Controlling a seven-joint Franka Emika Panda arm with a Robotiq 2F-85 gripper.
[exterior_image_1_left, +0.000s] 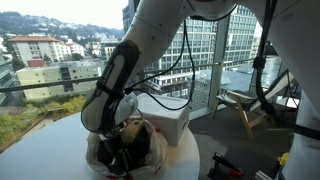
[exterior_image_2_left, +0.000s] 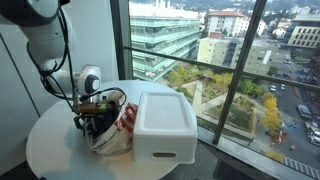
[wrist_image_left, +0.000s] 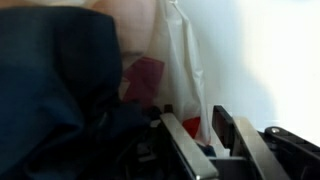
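**Item:** thin white plastic bag (exterior_image_2_left: 124, 128) with red print, slumped open and stuffed with dark contents.

**Location:** on the round white table (exterior_image_2_left: 50, 150), touching the side of the white foam box (exterior_image_2_left: 165, 125) that faces away from the window. Both exterior views show it there.

**Contents:** the wrist view shows dark blue cloth (wrist_image_left: 50, 90) filling the side of the bag away from the box. A dull red patch (wrist_image_left: 145, 75) lies between that cloth and the bag wall. It may be print or a separate item, as the picture is too blurred to say.

**Handling:** judged light, limp and crinkly. The film is slippery and would tear under a hard pull against a snag. It has no stiff part, so it will sag and swing when lifted, and the cloth inside can shift or spill.

**Where to hold:** the gathered upper rim or a handle loop on the box side, pinching a doubled fold of film, not a single layer.

**Gripper** (wrist_image_left: 190, 115)**:** lowered into the bag mouth, on the side away from the box. The jaws stand about half closed with a gap between the fingers (wrist_image_left: 240, 145). Bag film lies at or between the fingertips, but it cannot be told whether it is actually pinched.
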